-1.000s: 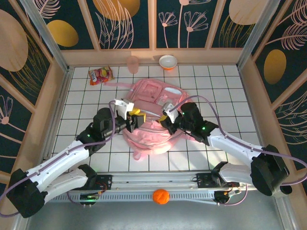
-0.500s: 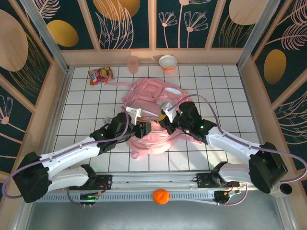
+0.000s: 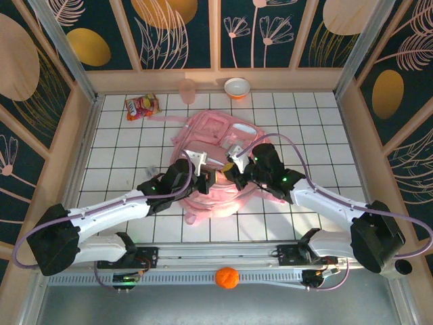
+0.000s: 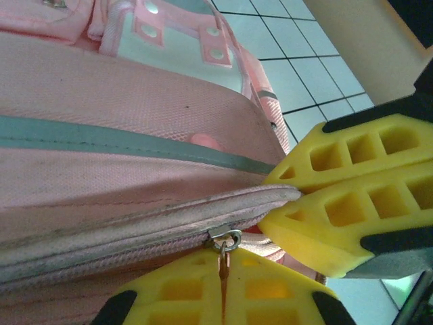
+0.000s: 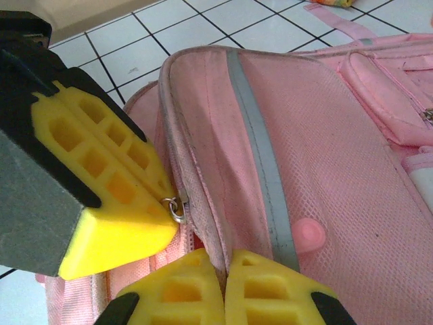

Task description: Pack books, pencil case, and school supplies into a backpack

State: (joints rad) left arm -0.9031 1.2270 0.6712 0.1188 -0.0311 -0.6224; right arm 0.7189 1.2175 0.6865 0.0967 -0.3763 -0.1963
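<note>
The pink backpack (image 3: 216,132) lies flat mid-table, its main zip edge toward the arms. My left gripper (image 3: 208,178) is shut on the small metal zip pull (image 4: 225,240), whose tab is pinched between the yellow fingers (image 4: 183,294). My right gripper (image 3: 231,168) is shut on the backpack's zip-edge fabric (image 5: 216,254), right beside the slider (image 5: 176,206). The two grippers nearly touch. A red sliver shows inside the zip gap. The books, pencil case and school supplies are out of view.
A red-and-yellow snack packet (image 3: 141,106) lies at the back left. A pink cup (image 3: 187,90) and a white-and-orange bowl (image 3: 237,87) stand by the back wall. An orange ball (image 3: 227,277) rests on the front rail. Wooden walls enclose the tiled table.
My left gripper has come down and a little right to the backpack's zip and shut on the zip pull beside the right gripper. The right arm has barely moved.
</note>
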